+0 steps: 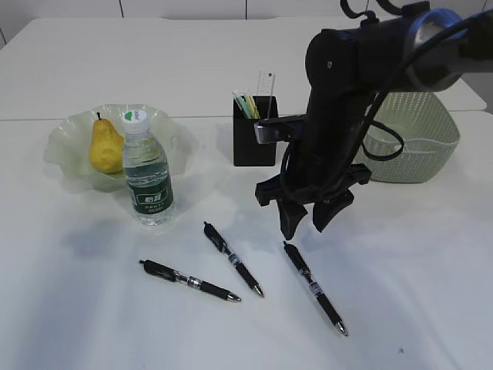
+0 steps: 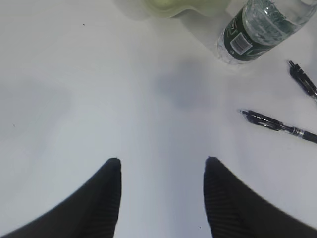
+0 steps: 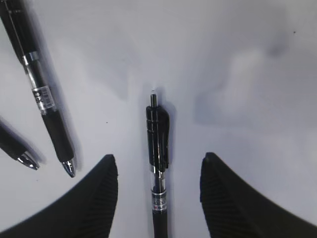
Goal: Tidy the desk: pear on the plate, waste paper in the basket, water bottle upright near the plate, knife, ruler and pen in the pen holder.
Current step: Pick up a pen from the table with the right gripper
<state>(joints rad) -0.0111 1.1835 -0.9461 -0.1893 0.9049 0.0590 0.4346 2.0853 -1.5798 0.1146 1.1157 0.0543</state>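
Three black pens lie on the desk (image 1: 431,254): left (image 1: 189,280), middle (image 1: 233,259) and right (image 1: 314,287). My right gripper (image 1: 310,223) hangs open just above the right pen's cap end. In the right wrist view that pen (image 3: 158,148) lies between the open jaws of the right gripper (image 3: 159,157), untouched. The left gripper (image 2: 162,161) is open over bare desk. The pear (image 1: 105,146) sits in the plate (image 1: 65,146). The water bottle (image 1: 146,173) stands upright in front of the plate. The ruler (image 1: 266,81) stands in the pen holder (image 1: 254,142). Waste paper and knife are hidden.
The basket (image 1: 416,142) stands at the right, behind my right arm. Green and yellow sticks poke out of the pen holder beside the ruler. In the left wrist view the bottle (image 2: 257,32) and two pens (image 2: 277,126) (image 2: 303,82) lie to the upper right.
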